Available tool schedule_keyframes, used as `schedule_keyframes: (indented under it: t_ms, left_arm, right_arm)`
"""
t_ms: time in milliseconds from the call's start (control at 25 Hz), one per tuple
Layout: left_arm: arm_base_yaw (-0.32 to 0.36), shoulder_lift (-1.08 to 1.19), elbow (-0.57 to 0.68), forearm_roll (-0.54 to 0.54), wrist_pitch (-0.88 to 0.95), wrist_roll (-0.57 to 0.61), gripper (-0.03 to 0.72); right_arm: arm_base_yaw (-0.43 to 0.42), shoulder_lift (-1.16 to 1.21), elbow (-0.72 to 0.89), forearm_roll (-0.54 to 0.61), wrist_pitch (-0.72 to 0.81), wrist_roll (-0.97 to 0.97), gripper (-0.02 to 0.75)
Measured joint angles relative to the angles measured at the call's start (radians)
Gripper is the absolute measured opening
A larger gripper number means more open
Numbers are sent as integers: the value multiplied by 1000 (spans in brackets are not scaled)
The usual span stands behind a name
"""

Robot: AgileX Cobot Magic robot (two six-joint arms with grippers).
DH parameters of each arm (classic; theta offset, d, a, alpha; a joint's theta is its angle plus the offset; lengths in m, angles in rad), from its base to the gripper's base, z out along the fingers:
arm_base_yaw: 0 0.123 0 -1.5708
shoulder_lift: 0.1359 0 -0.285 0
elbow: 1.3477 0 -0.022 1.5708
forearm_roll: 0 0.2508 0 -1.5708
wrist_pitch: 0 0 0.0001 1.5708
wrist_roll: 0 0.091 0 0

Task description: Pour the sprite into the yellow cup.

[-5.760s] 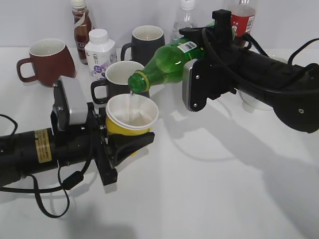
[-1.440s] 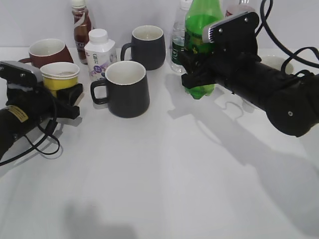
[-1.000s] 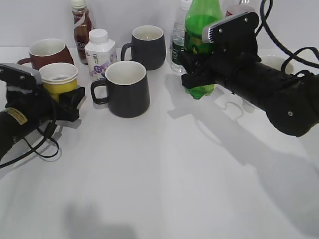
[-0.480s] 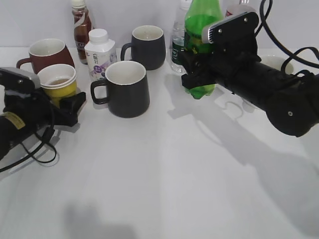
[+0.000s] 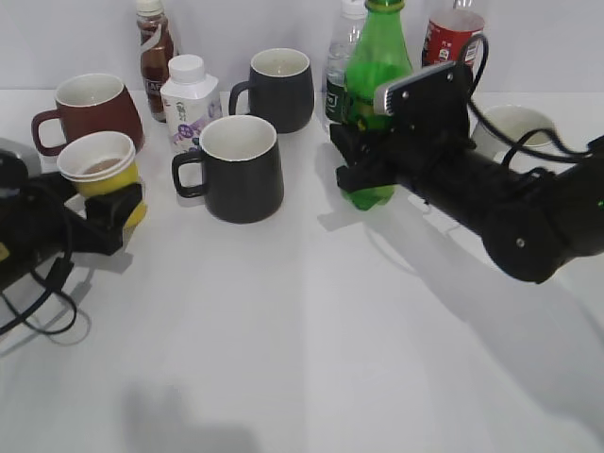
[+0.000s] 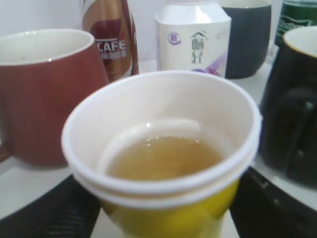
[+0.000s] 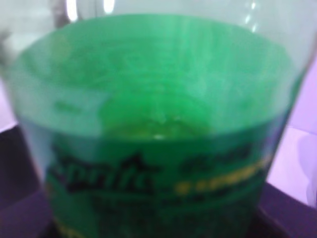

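Note:
The sprite (image 5: 376, 90), a tall green bottle, is upright right of centre with its base at the tabletop. My right gripper (image 5: 359, 156) is shut on its lower body. In the right wrist view the sprite (image 7: 153, 114) fills the frame, label lettering low down. The yellow cup (image 5: 102, 172) is at the far left, tilted slightly, held by my left gripper (image 5: 106, 203), which is shut on its lower wall. In the left wrist view the yellow cup (image 6: 163, 218) holds pale liquid, with black fingers (image 6: 49, 215) on both sides.
A dark red mug (image 5: 90, 109) stands just behind the cup. A black mug (image 5: 241, 165) is between the grippers, another dark mug (image 5: 280, 87) behind it. A white bottle (image 5: 189, 99), coffee bottle (image 5: 153, 42), water bottle (image 5: 342, 57), cola bottle (image 5: 451, 38) and white cup (image 5: 514, 127) line the back.
My right gripper has lowered the upright sprite down to the table and a little left. My left gripper has drawn the yellow cup further left and lower, slightly tilted.

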Motion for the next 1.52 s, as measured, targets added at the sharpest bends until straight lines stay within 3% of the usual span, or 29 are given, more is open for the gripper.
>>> schedule_keyframes:
  t_ms: [400, 640, 800, 1000, 1280, 1440, 1520]
  left_arm:
    - [0, -19, 59, 13, -2, 0, 602]
    - [0, -25, 106, 14, -3, 0, 615]
    - [0, -77, 166, -7, -3, -9, 613]
    - [0, -149, 216, -10, 0, -101, 599]
    - [0, -390, 227, -11, 394, -298, 587]
    - [0, -561, 227, -4, 603, -427, 582]
    - [-2, -642, 203, 2, 785, -454, 573]
  right_arm:
    - [0, 61, -5, 3, -94, 29, 447]
    - [0, 64, -5, 9, -90, 30, 579]
    - [0, 59, 10, 21, -39, 63, 589]
    - [0, -5, 69, 22, 15, 97, 589]
    - [0, -112, 111, 18, 235, 153, 589]
    - [1, -179, 111, -43, 413, 235, 589]
    - [3, -214, 111, -53, 499, 269, 589]
